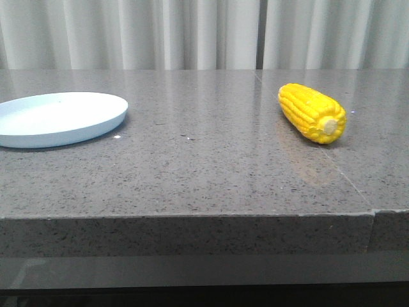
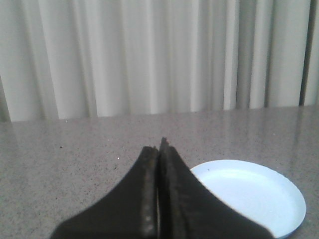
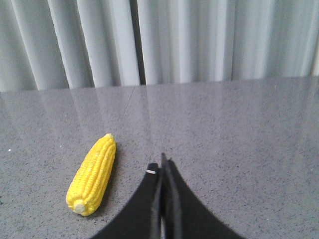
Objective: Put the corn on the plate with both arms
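The right gripper (image 3: 162, 162), fingers pressed together and empty, hangs well clear of the corn (image 1: 312, 112), which lies on the table (image 1: 204, 173) at the right, well apart from the plate (image 1: 59, 118) at the left, near the clenched, empty left gripper (image 2: 160, 147).

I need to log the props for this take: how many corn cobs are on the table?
1. The corn lies on its side on the right part of the table, well apart from the plate at the left. No other cob shows in any view.
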